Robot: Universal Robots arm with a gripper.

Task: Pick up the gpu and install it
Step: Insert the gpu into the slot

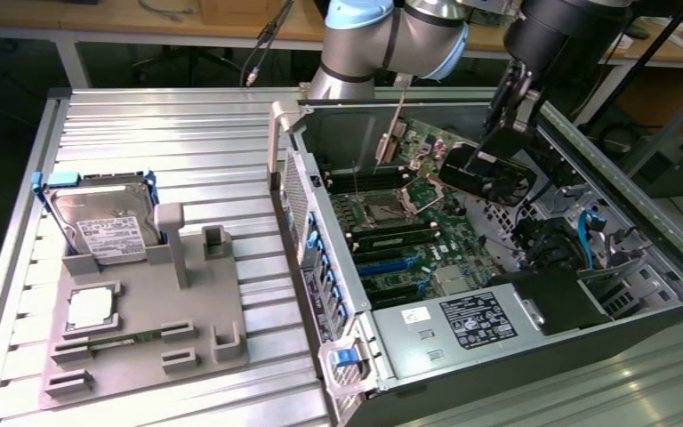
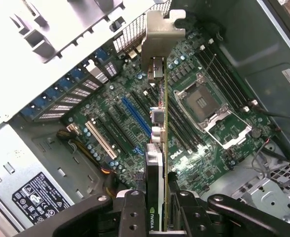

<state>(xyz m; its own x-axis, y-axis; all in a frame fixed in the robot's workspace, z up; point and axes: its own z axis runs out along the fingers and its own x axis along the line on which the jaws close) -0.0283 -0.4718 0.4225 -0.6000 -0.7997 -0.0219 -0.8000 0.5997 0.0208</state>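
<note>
Below the pincer (image 2: 160, 219), clamped on the gpu (image 2: 155, 165) held edge-down (bracket farthest away), lies the motherboard (image 2: 204, 158); installing seems underway, needing edge-to-slot alignment

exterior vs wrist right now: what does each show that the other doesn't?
Exterior adds: the hard drive in the gray fixture, and the arm. Wrist adds: the gpu edge-on between the gripper jaws, with its silver bracket at the far end. Both: gpu held over the motherboard, CPU socket, power supply label.
</note>
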